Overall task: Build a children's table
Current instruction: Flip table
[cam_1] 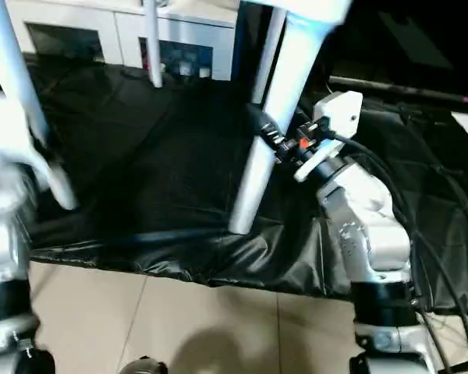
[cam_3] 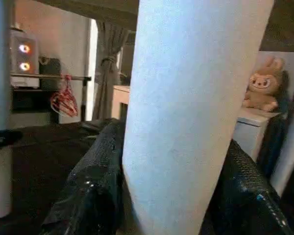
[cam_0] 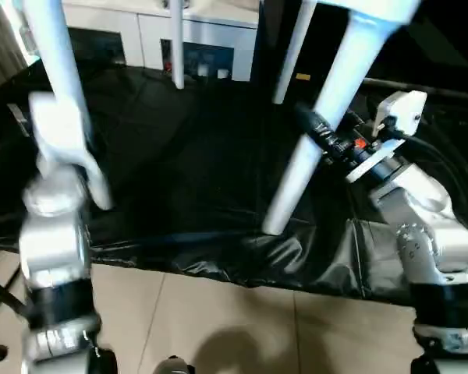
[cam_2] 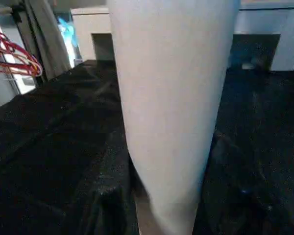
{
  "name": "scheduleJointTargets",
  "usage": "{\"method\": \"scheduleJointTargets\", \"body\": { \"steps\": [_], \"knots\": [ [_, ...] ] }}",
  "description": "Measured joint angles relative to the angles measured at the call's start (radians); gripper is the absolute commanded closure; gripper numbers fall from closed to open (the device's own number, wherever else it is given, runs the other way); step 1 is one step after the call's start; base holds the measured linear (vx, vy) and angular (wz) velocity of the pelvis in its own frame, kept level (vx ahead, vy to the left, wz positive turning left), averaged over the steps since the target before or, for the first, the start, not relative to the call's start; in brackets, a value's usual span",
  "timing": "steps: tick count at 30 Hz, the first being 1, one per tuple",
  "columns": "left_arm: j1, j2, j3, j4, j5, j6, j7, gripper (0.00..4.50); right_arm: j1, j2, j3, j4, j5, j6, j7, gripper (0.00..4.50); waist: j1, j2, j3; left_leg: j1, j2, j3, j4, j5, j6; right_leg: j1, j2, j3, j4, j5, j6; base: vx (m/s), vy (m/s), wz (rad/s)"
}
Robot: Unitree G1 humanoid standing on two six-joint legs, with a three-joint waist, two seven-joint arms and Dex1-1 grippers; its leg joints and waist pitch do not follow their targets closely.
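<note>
Legs of the children's table [cam_0: 327,15] hang down from its tabletop, which shows as a white slab at 12 o'clock of the head views; four white tubes visible. Table is lifted: the near right leg [cam_0: 316,128] ends free at 6 o'clock of its run, its foot just over the front edge of the black-covered surface [cam_0: 187,179].

Right pincer [cam_1: 269,132], at 2 o'clock in the head views, holds the near right leg about midway down. Wrist view confirms: both textured black fingers [cam_3: 95,183] pressed to either side of the white tube. Silver forearm and white wrist camera housing trail back toward 4 o'clock.

Left pincer [cam_0: 58,117], at 9 o'clock, sits against the near left leg [cam_0: 54,47]. Left wrist view shows that tube close up between dark shapes on both sides, but whether the fingers clamp it or merely flank it, cannot tell.

Two far legs [cam_0: 175,43] stand thinner at 12 o'clock, one near the white cabinets [cam_0: 140,35], the other [cam_0: 292,54] just right of centre.

Background, right wrist view: a tan plush toy [cam_3: 262,90] on a white ledge at 3 o'clock, red hangers [cam_3: 63,100] at 9 o'clock. Tiled floor [cam_0: 218,319] at 6 o'clock, below the surface's front edge.
</note>
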Motion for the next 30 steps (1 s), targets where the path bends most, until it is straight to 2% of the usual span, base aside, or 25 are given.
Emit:
{"method": "scheduleJointTargets", "body": {
  "steps": [5, 9, 15, 19, 20, 21, 23, 24, 27, 29, 30],
  "knots": [
    [0.029, -0.003, -0.024, -0.008, 0.000, -0.029, 0.027, 2.83, -0.024, 0.000, -0.003, 0.086, -0.002, -0.059, 0.021, 2.66, -0.009, 0.002, 0.000, 0.002, 0.000, 0.000, 0.000, 0.000, 0.000, 0.002, 0.000, 0.000, -0.006, 0.005, 0.006, 0.000, 0.000, 0.00],
    [0.037, 0.000, -0.034, -0.004, 0.000, -0.036, 0.028, 2.83, -0.074, 0.016, 0.006, 0.219, -0.023, -0.143, 0.028, 2.66, -0.014, 0.005, 0.001, 0.008, 0.000, -0.001, -0.001, 0.000, 0.000, 0.003, 0.000, 0.000, -0.006, 0.005, 0.006, 0.000, 0.000, 0.00],
    [0.051, 0.010, -0.035, 0.002, -0.003, -0.039, 0.030, 2.83, -0.132, 0.053, 0.013, 0.381, -0.058, -0.252, 0.025, 2.66, -0.033, 0.008, 0.002, 0.018, -0.001, -0.006, 0.000, -0.001, -0.001, 0.006, -0.001, -0.002, -0.008, 0.005, 0.007, 0.000, 0.000, 0.00],
    [0.060, 0.018, -0.053, 0.018, -0.003, -0.057, 0.033, 2.83, -0.180, 0.057, 0.020, 0.481, -0.095, -0.306, -0.024, 2.66, -0.040, 0.014, 0.003, 0.019, -0.001, -0.015, -0.002, -0.001, -0.001, 0.009, -0.001, -0.012, -0.023, 0.005, 0.007, 0.000, 0.000, 0.00],
    [0.061, 0.020, -0.053, 0.023, -0.004, -0.062, 0.032, 2.27, -0.187, 0.060, 0.019, 0.499, -0.097, -0.315, -0.025, 2.66, -0.042, 0.014, 0.003, 0.019, -0.001, -0.016, -0.004, -0.001, -0.001, 0.011, -0.003, -0.017, -0.030, 0.005, 0.007, 0.000, 0.000, 0.00],
    [0.061, 0.021, -0.053, 0.027, -0.005, -0.065, 0.033, 2.13, -0.193, 0.063, 0.019, 0.514, -0.098, -0.321, -0.025, 2.31, -0.043, 0.015, 0.003, 0.020, -0.001, -0.017, -0.007, -0.001, -0.001, 0.012, -0.004, -0.020, -0.035, 0.005, 0.007, 0.000, 0.000, 0.00],
    [0.069, 0.034, -0.065, 0.042, 0.000, -0.071, 0.031, 2.13, -0.214, 0.072, 0.020, 0.548, -0.116, -0.341, -0.024, 2.31, -0.047, 0.019, 0.006, 0.020, -0.001, -0.018, -0.011, -0.001, -0.001, 0.012, -0.004, -0.022, -0.042, 0.005, 0.006, 0.000, 0.000, 0.00],
    [0.073, 0.035, -0.065, 0.052, 0.000, -0.075, 0.032, 1.92, -0.222, 0.076, 0.019, 0.567, -0.123, -0.355, -0.024, 1.94, -0.048, 0.021, 0.007, 0.020, -0.001, -0.017, -0.011, -0.001, -0.001, 0.012, -0.005, -0.023, -0.044, 0.005, 0.006, 0.000, 0.000, 0.00],
    [0.086, 0.058, -0.066, 0.080, 0.002, -0.100, 0.033, 1.68, -0.216, 0.089, 0.019, 0.658, -0.138, -0.370, -0.018, 1.81, -0.052, 0.022, 0.009, 0.020, 0.000, -0.017, -0.015, -0.001, -0.001, 0.010, -0.005, -0.026, -0.046, 0.004, 0.005, 0.000, 0.000, 0.00],
    [0.101, 0.083, -0.065, 0.082, 0.002, -0.122, 0.035, 1.56, -0.180, 0.112, 0.020, 0.707, -0.134, -0.364, -0.013, 1.56, -0.056, 0.027, 0.021, 0.020, 0.000, -0.016, -0.021, -0.001, -0.001, 0.007, -0.005, -0.028, -0.051, 0.004, 0.004, -0.027, 0.002, -0.04],
    [0.101, 0.084, -0.064, 0.082, 0.004, -0.126, 0.039, 1.43, -0.172, 0.119, 0.020, 0.717, -0.131, -0.363, -0.013, 1.49, -0.057, 0.036, 0.028, 0.017, 0.000, -0.012, -0.028, -0.001, -0.001, 0.005, -0.006, -0.029, -0.053, 0.003, 0.002, -0.053, 0.005, -0.08]
  ]
}}
